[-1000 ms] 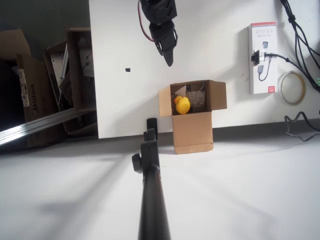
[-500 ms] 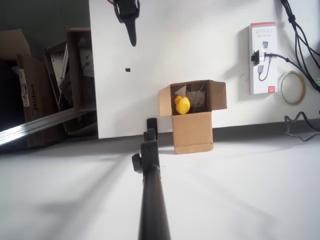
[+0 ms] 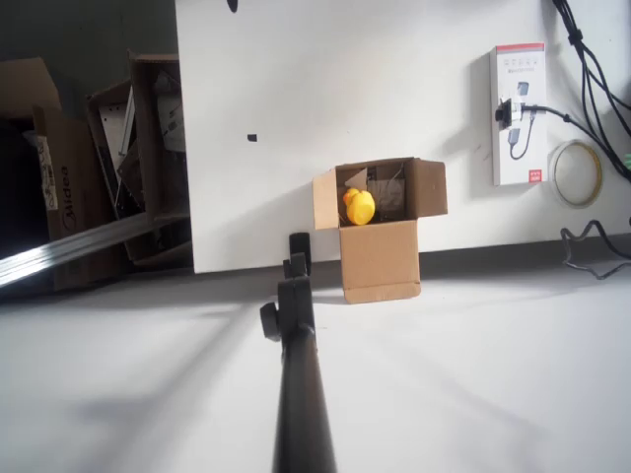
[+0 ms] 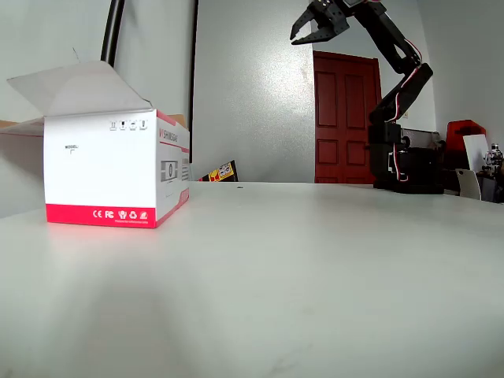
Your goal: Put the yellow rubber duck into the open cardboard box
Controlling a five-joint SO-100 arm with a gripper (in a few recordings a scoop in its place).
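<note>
White table (image 3: 414, 79), red door (image 4: 345, 118) behind; claw (image 4: 313, 30) raised, shut, empty.

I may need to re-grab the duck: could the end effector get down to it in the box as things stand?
Probably yes. The duck lies in the box with the flaps folded out and nothing above it. The end effector is raised high with jaws shut, so it would have to descend from above.

**Bright, even light; soft shadows**

Overhead view: white table (image 3: 394, 89) well lit, no glare; soft shadows fan across floor from the black pole (image 3: 296, 384); left side w/ dark boxes (image 3: 89, 168) dim. Fixed view: near tabletop (image 4: 260, 299) blurred, white package (image 4: 114, 169) fairly sharp, background evenly bright.
</note>
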